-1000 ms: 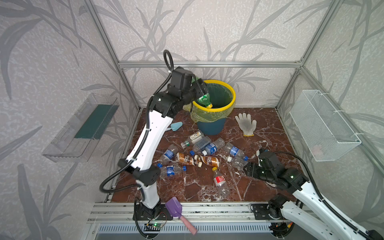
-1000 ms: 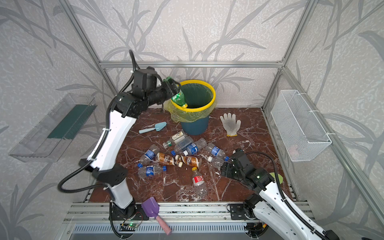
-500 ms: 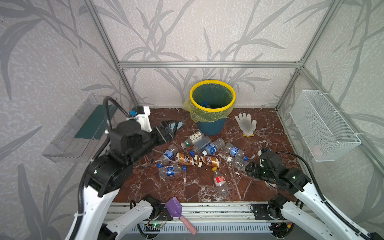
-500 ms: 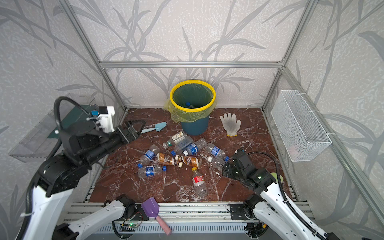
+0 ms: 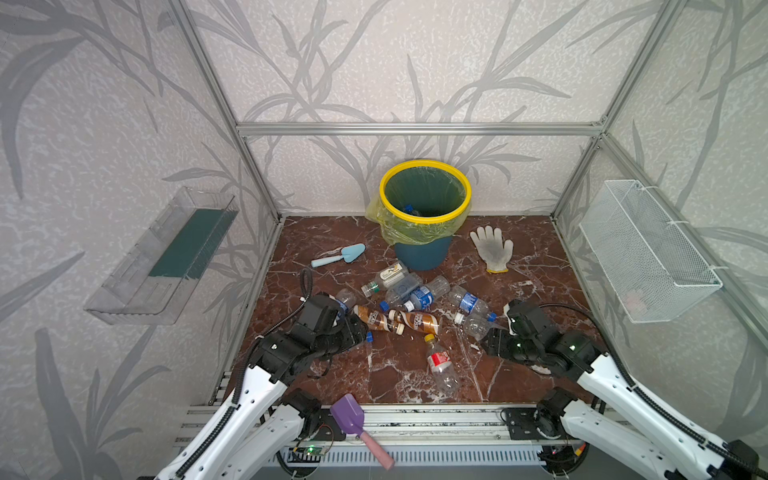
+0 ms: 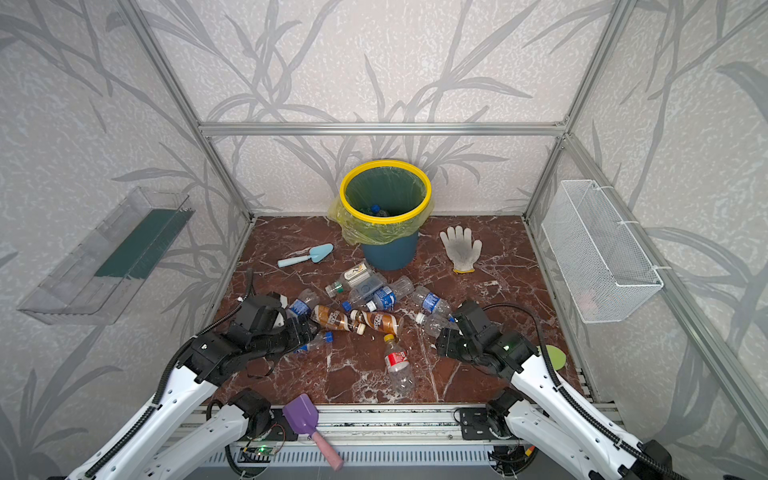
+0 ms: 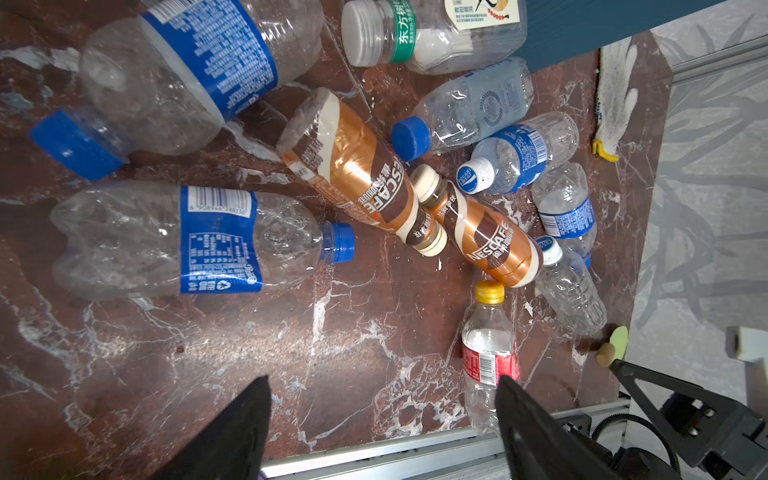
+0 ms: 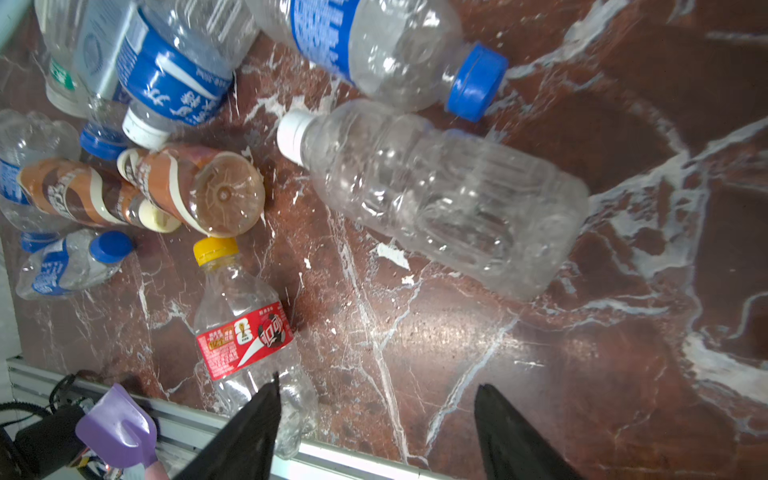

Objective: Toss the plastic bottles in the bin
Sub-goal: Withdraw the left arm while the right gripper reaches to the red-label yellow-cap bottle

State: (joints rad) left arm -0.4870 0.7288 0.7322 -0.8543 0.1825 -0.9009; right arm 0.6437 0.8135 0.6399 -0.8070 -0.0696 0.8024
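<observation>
Plastic bottles [image 5: 411,299] lie scattered mid-frame on the marble floor [image 5: 374,374], just below the bin [image 5: 419,253] at upper centre. Bin contents mostly hidden; one blue cap [image 5: 408,206] shows. Left gripper [image 7: 380,380] & right gripper [image 8: 378,382]: fingers spread, nothing btwn, hard to make out in both top views.

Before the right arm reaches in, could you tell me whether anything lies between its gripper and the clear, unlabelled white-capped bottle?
Nothing visible does: only bare marble floor lies between the open right gripper and the white-capped bottle; the red-labelled bottle lies off to the side.
</observation>
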